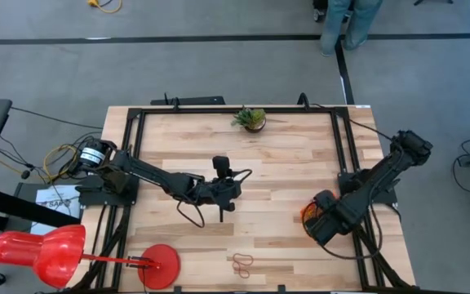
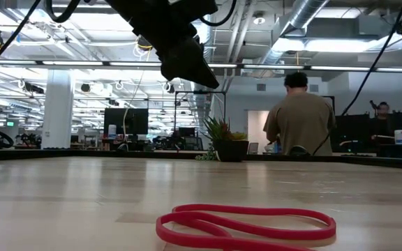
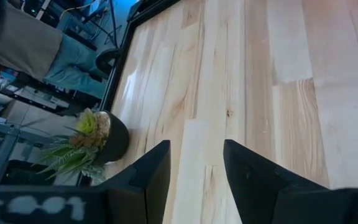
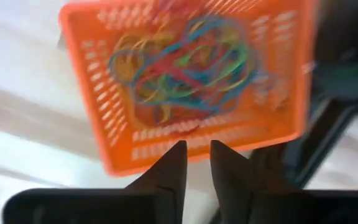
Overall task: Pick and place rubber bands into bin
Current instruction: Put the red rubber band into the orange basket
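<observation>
**Rubber bands, bin and claws on the wooden surface**

Item: pale wooden plank surface [image 1: 284, 163], framed by black rails.

Item: shallow rectangular bin of bright orange perforated plastic [image 4: 191, 81]. It sits near the right edge of the surface, largely covered by the right arm in the high view, where only an orange sliver [image 1: 306, 214] shows. It holds a tangled heap of thin rubber bands [image 4: 185, 68] in yellow, blue, green and red.

Item: loose red rubber band loops [image 2: 246, 226], lying flat near the front edge of the surface [image 1: 243, 262], well apart from the bin.

Item: right claw [image 4: 196, 163], hovering directly over the bin's near wall. Its two dark fingers stand slightly parted with a narrow gap between them; nothing is visibly gripped.

Item: left claw [image 3: 194, 177], raised above the bare middle of the surface [image 1: 223, 196]. Its fingers stand apart and hold nothing.

Item: small green potted plant in a dark pot [image 1: 252, 119], at the back edge of the surface.

Item: round red disc [image 1: 159, 265], at the front left corner.

Item: person [image 2: 300, 115], standing in the room beyond the surface.
</observation>
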